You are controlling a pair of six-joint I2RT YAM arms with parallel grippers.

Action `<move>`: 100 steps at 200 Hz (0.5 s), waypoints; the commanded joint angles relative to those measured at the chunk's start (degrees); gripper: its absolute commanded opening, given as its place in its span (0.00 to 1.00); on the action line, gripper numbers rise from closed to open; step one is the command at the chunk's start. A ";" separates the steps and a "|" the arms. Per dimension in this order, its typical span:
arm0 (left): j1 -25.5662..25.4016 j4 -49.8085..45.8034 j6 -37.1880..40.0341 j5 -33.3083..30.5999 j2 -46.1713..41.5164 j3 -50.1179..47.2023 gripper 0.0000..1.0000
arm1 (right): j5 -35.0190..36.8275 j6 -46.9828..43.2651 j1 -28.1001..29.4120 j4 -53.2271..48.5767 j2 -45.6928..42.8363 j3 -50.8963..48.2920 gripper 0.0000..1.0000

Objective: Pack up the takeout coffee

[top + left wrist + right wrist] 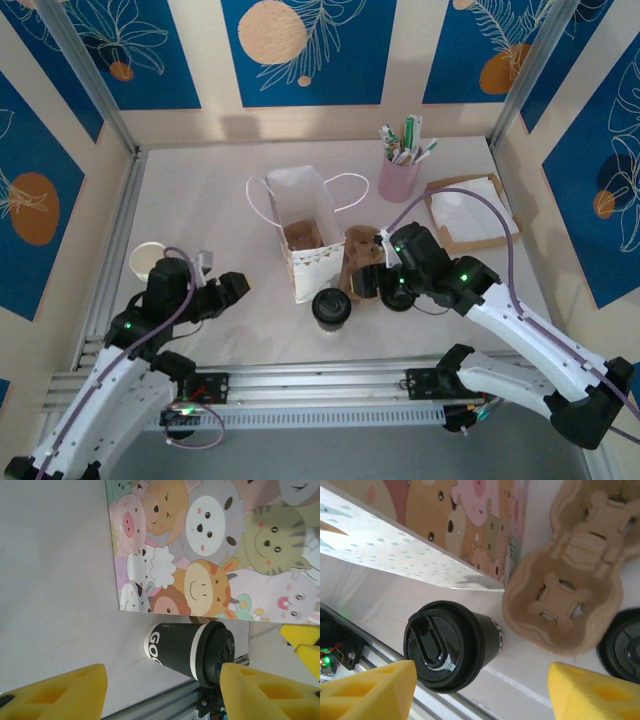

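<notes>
**Coffee cup not yet in the bag, both fingers open**

The takeout coffee (331, 307), a small dark paper cup with a cream band under a round black plastic lid, stands upright on the pale surface (200, 200) near its front edge. It is just in front of the near corner of the white paper bag with cartoon animals printed on its side (312, 268), and between my two arms.

The yellow left fingers (60, 695) are spread apart and hold nothing; the cup is in front of them, not touching. The yellow right fingers (370, 690) are also apart and empty, above the pulp carrier.

I judge the cup as light but easy to crush: the paper wall is thin, and the lid is only pressed on. I cannot tell if there is liquid inside, so I would keep it upright. I would take hold of the body a little under the lid rim, with soft pressure, and never hold the lid itself.

The bag is open at the top; something brown is at its bottom, and I cannot tell what. The brown moulded pulp cup carrier (560, 595) lies beside the bag with empty pockets. A loose flat black lid (622, 645) lies just beside the carrier.
</notes>
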 commanded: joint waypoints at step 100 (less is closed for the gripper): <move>0.57 12.18 1.85 1.00 7.88 -1.60 0.61 | -11.83 -6.31 -3.83 20.20 13.16 1.86 0.40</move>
